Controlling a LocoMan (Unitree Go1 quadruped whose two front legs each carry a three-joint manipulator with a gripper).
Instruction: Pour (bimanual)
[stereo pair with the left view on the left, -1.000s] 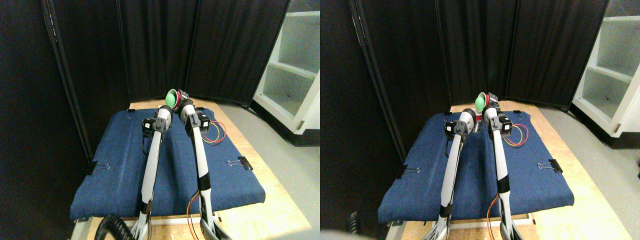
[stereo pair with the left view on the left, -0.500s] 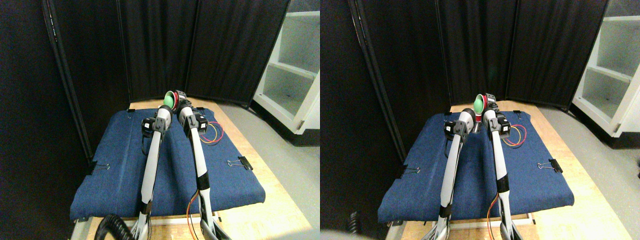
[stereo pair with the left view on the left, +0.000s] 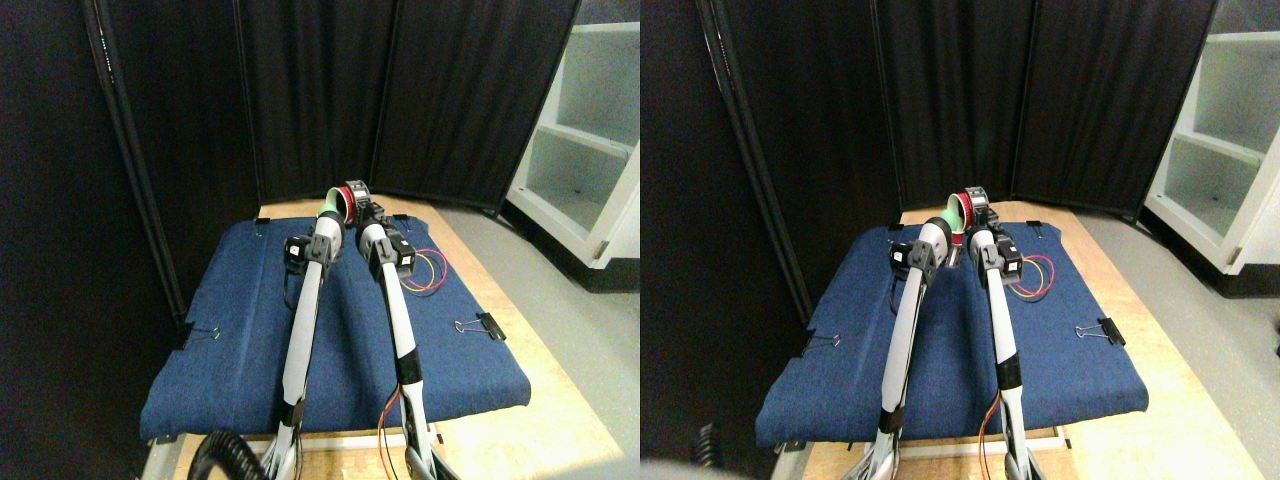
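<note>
One wide-angle stereo camera sits on the robot, looking forward and down. Both eyes share nearly the same view: the blue-covered surface (stereo pair with the left view on the left: 240, 330) close below, black curtains (stereo pair with the left view on the left: 320, 90) behind.

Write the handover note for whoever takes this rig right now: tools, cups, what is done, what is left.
Left tool: raised over the far end of the blue cloth, at the green cup; jaws too small to read.
Right tool: raised beside it, at the red cup; jaws also unreadable.
Cups: both held up off the cloth, close together, the red one tipped on its side with its mouth toward the camera.
Done: both cups lifted and brought together.
Left: whether anything has been poured cannot be seen; finish the pour, then set both cups down.
</note>
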